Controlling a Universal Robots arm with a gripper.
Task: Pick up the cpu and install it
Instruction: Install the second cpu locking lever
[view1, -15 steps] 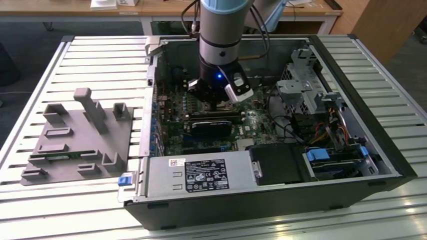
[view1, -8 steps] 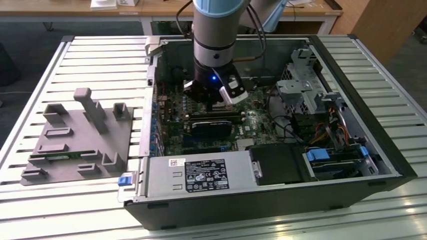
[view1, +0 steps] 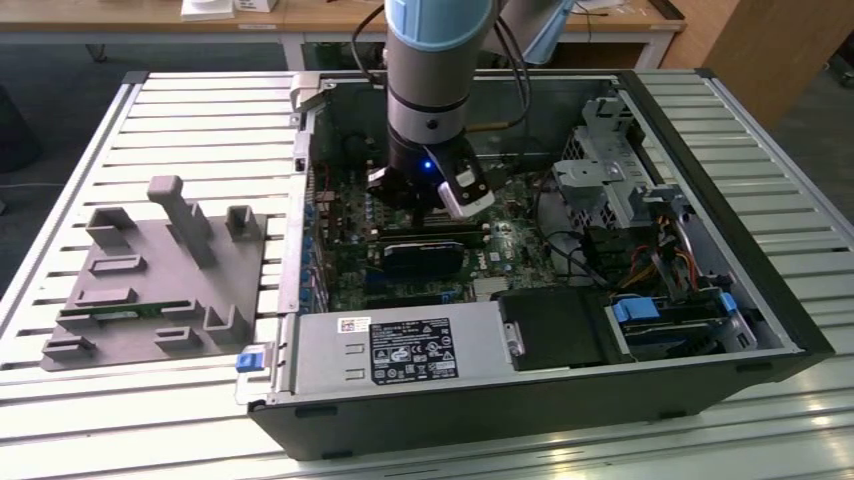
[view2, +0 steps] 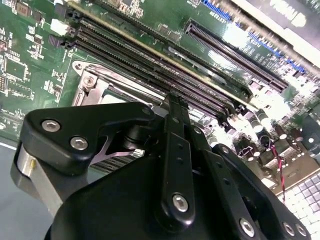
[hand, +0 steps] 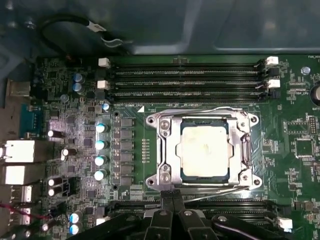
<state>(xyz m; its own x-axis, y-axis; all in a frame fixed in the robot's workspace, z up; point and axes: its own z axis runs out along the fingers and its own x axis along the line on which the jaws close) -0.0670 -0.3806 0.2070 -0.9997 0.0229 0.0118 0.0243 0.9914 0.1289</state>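
Slatted metal table (view1: 200, 120) bears open computer case (view1: 747, 300); cpu (hand: 205, 151) sits in motherboard socket (hand: 165, 150); gripper (hand: 172, 197) fingers together, empty, beside socket.

I can read no lettering here. The white label (view1: 414, 351) on the power supply (view1: 394, 362) carries print too small for me, and the motherboard (hand: 300, 125) markings stay illegible in both wrist views.
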